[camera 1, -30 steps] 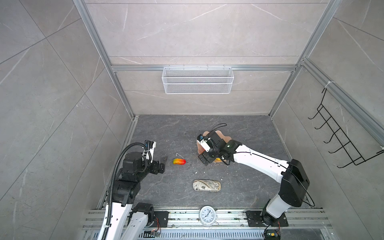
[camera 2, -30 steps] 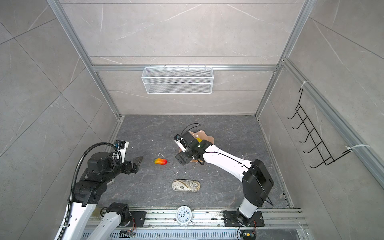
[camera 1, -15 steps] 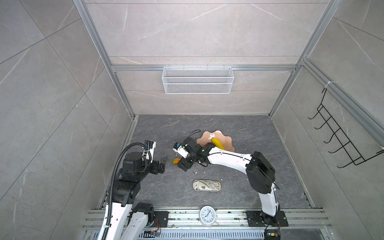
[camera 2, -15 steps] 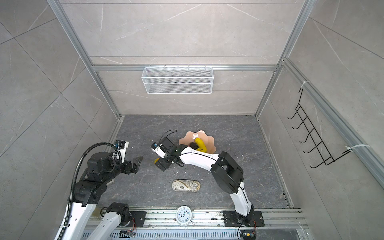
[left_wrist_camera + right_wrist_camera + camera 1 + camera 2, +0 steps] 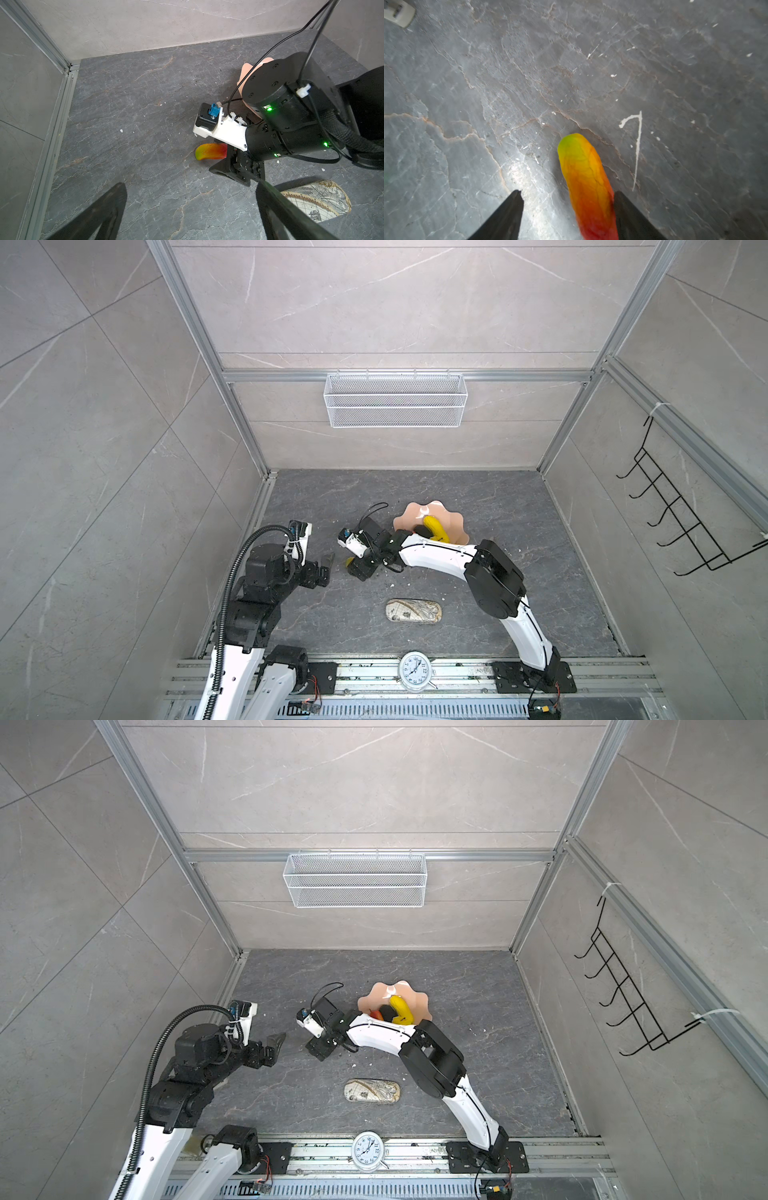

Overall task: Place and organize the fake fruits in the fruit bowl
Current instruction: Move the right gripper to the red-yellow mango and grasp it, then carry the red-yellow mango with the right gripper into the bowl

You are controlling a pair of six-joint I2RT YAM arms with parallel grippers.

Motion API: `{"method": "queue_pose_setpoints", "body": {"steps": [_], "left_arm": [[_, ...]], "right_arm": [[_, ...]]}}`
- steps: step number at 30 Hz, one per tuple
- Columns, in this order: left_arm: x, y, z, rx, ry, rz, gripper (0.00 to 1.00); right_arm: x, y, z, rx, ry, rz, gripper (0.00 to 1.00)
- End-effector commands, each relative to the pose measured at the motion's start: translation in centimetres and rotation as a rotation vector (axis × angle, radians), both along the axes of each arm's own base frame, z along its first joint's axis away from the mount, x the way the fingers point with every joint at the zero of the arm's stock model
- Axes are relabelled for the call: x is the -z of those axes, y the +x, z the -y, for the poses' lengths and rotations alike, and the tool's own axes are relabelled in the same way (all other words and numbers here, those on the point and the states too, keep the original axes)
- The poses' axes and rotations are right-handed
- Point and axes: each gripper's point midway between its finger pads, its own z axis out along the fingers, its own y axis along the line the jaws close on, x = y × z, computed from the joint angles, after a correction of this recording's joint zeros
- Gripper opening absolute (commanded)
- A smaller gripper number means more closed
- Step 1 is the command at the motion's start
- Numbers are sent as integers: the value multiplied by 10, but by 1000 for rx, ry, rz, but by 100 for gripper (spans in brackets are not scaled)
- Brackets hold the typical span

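**Left gripper** (image 5: 325, 568): low over the table (image 5: 478, 497) on the left side. Jaws wide apart with nothing between them, and the left wrist view agrees. It is near the loose fruit but clear of it.

**Mango-like fruit** (image 5: 209, 151): the only fruit seen outside the bowl. It lies flat on the table, just right of the left gripper. In the top left view the right gripper hides most of it and only a yellow end peeks out; in the top right view it is hidden entirely.

**Right gripper** (image 5: 566, 193): reached across the middle and down at table level, so it is the nearer one by far.
- Jaws are partly apart, astride the fruit's red end, with no grip made.
- One finger (image 5: 629, 216) sits against the fruit's side or just beside it. The other (image 5: 508, 212) stands off, with bare table between.
- The fruit's long axis runs straight out from between the fingers. Its green-yellow tip points away from the gripper, so the jaws bear across the short width.
- The fruit is off-centre in the gap. Judgement: closing will likely nudge it sideways before both fingers bear. The rounded plastic could also slip forward.

**Map-patterned case** (image 5: 412, 611): toward the front rail, well apart, and not task-relevant.

**Fruit bowl** (image 5: 411, 512): behind and right of the right gripper, partly under its forearm. In a top view it holds a long yellow fruit (image 5: 400, 1006), a black fruit (image 5: 388, 1014) and a red fruit (image 5: 376, 1014). The rest of the contents are hidden.
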Motion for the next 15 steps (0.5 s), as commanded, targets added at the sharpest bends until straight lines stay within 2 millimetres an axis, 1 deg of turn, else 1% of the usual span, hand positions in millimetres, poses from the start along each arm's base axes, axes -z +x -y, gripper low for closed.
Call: {"method": "queue_pose_setpoints", "body": {"steps": [1, 6, 9, 10, 11, 13, 15], "left_arm": [[-11, 2, 4, 28, -1, 45, 100], [-12, 2, 3, 27, -1, 48, 100], [-12, 2, 4, 28, -1, 47, 100], [-12, 2, 4, 28, 0, 46, 100], [-12, 2, 3, 27, 1, 47, 100], [-12, 2, 3, 27, 0, 46, 100], [-12, 2, 3, 26, 1, 49, 100]], "right_arm": [[2, 5, -8, 19, 7, 5, 68], [9, 10, -11, 26, -4, 2, 58], [11, 11, -14, 30, -4, -1, 49], [11, 11, -14, 30, -3, -2, 44], [8, 11, -15, 29, 3, -2, 40], [3, 12, -15, 28, 9, 5, 37], [-2, 12, -14, 24, 11, 14, 30]]}}
